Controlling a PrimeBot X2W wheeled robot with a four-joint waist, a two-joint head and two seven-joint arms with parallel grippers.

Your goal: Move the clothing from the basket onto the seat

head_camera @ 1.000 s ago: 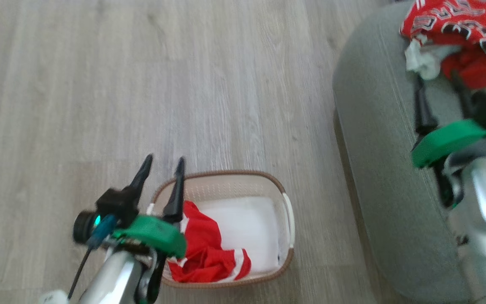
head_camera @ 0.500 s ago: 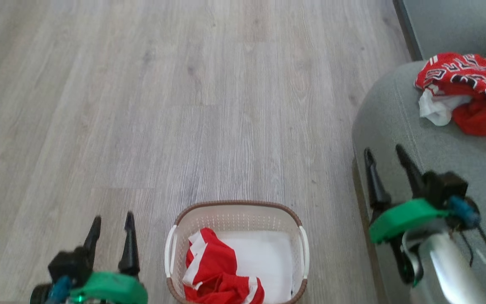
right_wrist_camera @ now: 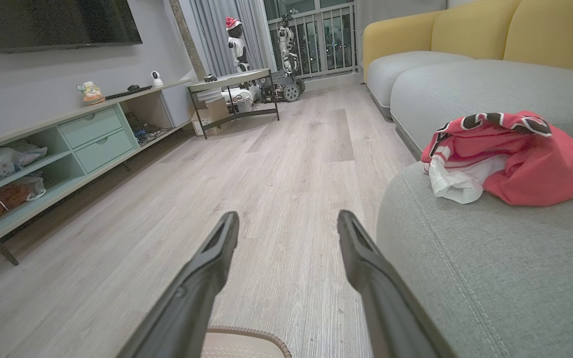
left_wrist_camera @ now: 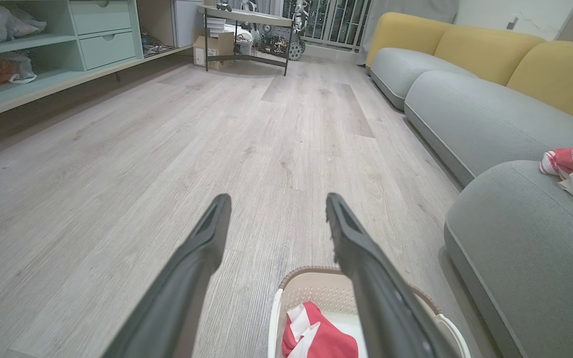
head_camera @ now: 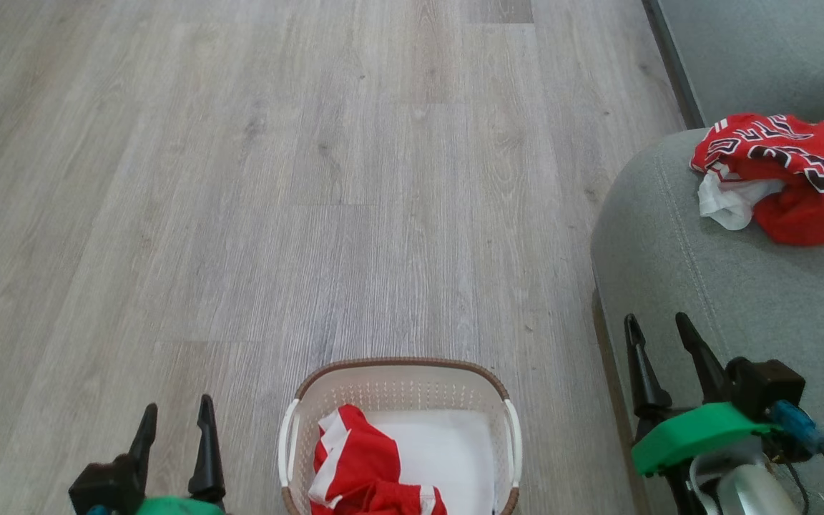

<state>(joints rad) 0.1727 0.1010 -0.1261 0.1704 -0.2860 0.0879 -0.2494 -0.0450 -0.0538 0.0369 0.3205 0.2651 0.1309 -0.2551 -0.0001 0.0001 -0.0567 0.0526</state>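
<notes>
Some red clothing (head_camera: 358, 468) with white stripes is seen lying in the left part of the small cream basket (head_camera: 401, 366). The basket is set on the grey wood floor (head_camera: 312, 214), just beside the big grey-green seat (head_camera: 698, 300). A red jersey (head_camera: 791, 179) with black letters and a white inside is bunched up on the seat, well apart from the basket. The left jaws are spread wide and nothing is held between them. They are seen over the floor, just left of the basket. The right jaws are spread wide too, with nothing between them. They are held over the edge of the seat, apart from the jersey.
</notes>
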